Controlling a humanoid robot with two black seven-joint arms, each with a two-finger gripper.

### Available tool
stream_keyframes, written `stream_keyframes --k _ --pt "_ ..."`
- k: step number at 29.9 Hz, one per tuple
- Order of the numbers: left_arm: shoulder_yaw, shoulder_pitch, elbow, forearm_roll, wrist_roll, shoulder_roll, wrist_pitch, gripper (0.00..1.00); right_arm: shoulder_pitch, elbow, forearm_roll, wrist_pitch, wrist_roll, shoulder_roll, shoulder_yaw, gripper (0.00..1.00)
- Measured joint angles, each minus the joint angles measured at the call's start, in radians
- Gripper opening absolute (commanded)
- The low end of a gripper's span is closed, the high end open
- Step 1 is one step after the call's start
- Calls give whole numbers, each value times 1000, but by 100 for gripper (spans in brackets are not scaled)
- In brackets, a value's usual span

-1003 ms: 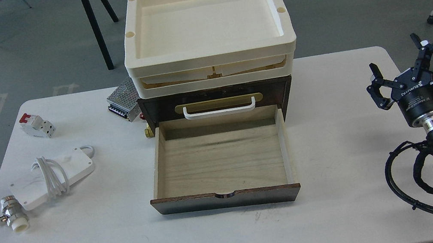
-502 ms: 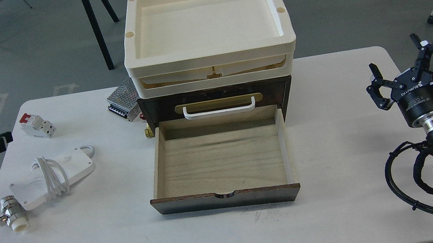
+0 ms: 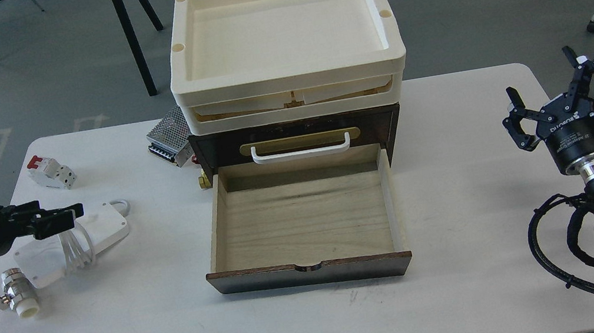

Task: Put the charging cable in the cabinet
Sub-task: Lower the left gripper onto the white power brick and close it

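The charging cable (image 3: 102,226), a flat white block with whitish cord coiled round its middle, lies on the left of the white table (image 3: 472,293). My left gripper (image 3: 63,216) comes in from the left and hovers right over the cable's coiled middle, hiding part of it; its dark fingers are seen side-on and cannot be told apart. The cabinet (image 3: 294,130), dark brown with a white bar handle, stands at the table's middle back. Its pale wood drawer (image 3: 305,219) is pulled out and holds nothing. My right gripper (image 3: 556,90) is open and empty at the right edge.
Cream trays (image 3: 289,81) are stacked on the cabinet. A white-and-red breaker block (image 3: 51,172) lies at the far left, a perforated metal power-supply box (image 3: 168,137) sits beside the cabinet, and a metal valve (image 3: 16,292) lies by the cable's near end.
My left arm has come in from the left edge and moved right and down until its gripper is over the charging cable. The right arm, the cable and the drawer have not moved.
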Motion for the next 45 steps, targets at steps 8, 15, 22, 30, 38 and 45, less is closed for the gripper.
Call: stream_keyframes --k 8,15,22,30,38,45 --pt "-2 50 43 -26 0 -22 71 99 0 0 0 0 0 0 -1 99" --pt "-2 78 83 -54 0 -35 104 99 -1 0 0 0 0 0 -1 99" --pt "-3 102 138 -92 0 -70 135 99 -1 0 0 0 0 0 -1 99" --pt "-2 136 147 -104 0 -97 164 99 -1 0 0 0 0 0 0 100" --pt "-1 142 219 -103 0 -168 221 86 -1 -1 0 0 0 0 0 100" --pt "21 156 236 -96 0 -197 269 47 -1 -2 0 0 0 0 1 100"
